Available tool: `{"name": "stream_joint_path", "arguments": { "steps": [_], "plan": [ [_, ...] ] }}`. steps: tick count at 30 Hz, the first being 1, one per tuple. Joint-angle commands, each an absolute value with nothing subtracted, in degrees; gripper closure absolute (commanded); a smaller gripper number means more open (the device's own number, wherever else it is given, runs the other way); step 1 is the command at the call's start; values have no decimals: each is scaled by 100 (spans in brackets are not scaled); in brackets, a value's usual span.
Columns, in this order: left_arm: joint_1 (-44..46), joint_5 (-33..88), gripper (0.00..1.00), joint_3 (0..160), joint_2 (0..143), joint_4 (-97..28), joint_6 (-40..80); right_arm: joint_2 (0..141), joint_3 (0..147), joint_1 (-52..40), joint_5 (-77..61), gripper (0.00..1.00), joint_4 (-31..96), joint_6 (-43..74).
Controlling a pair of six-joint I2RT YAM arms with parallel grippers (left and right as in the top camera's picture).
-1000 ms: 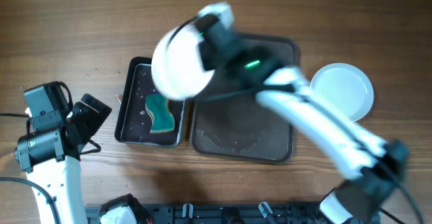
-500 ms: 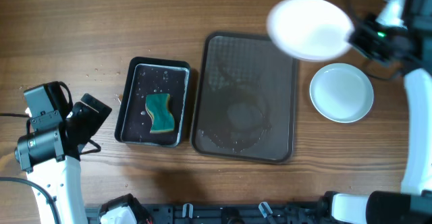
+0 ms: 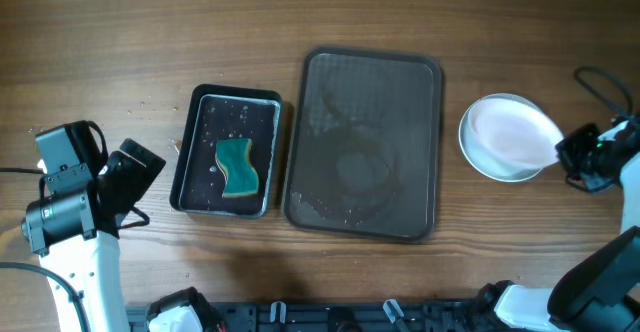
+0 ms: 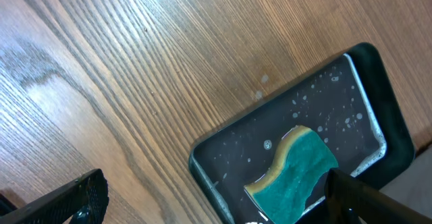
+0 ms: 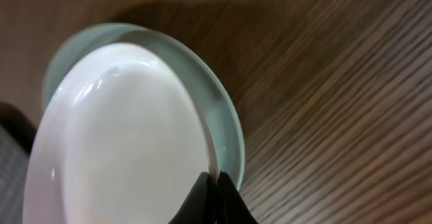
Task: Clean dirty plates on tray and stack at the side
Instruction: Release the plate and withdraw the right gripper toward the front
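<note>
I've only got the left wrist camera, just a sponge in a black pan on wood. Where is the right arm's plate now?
Observer: The right gripper is pinching the rim of a white plate, right of the tray.
Operator: Is it set down on anything?
Observer: It hangs tilted over another plate lying on the table; contact I cannot judge.
Operator: Any plates left on the tray?
Observer: None; only wet streaks show there.
</note>
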State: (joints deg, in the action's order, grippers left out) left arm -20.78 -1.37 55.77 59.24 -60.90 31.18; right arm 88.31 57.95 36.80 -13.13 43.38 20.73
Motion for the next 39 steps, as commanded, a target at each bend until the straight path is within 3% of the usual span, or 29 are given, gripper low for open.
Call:
{"name": "stream_joint_path", "arguments": {
  "steps": [1, 2, 6, 14, 21, 23, 24, 33, 39],
  "plan": [
    [-2128, -47, 0, 5625, 5850, -6093, 3194, 8862, 5629, 3656, -1232, 64, 4130, 1955],
    [-2128, -47, 0, 5625, 5850, -6090, 3194, 8831, 5653, 3656, -1431, 51, 4115, 1953],
    [-2128, -47, 0, 5625, 5850, -6093, 3194, 8353, 5872, 3603, -1988, 44, 4237, 1951],
    [-2128, -47, 0, 5625, 5850, -6090, 3194, 6224, 6086, 2766, -3603, 42, 4405, 1778],
    [-2128, -47, 0, 5625, 5850, -6090, 3194, 4576, 6086, 655, -3736, 39, 5113, 1205],
    [-2128, -47, 0, 5625, 5850, -6090, 3194, 4320, 6086, 189, -3734, 31, 5135, 1223],
    [-2128, -47, 0, 5625, 5850, -6090, 3194, 4178, 6086, -73, -3732, 0, 5157, 1267],
    [-2128, -47, 0, 5625, 5850, -6090, 3194, 4036, 6064, -541, -3691, 0, 5387, 2792],
    [-2128, -47, 0, 5625, 5850, -6090, 3194, 4058, 6064, -528, -3153, 0, 5315, 2121]
  ]
}}
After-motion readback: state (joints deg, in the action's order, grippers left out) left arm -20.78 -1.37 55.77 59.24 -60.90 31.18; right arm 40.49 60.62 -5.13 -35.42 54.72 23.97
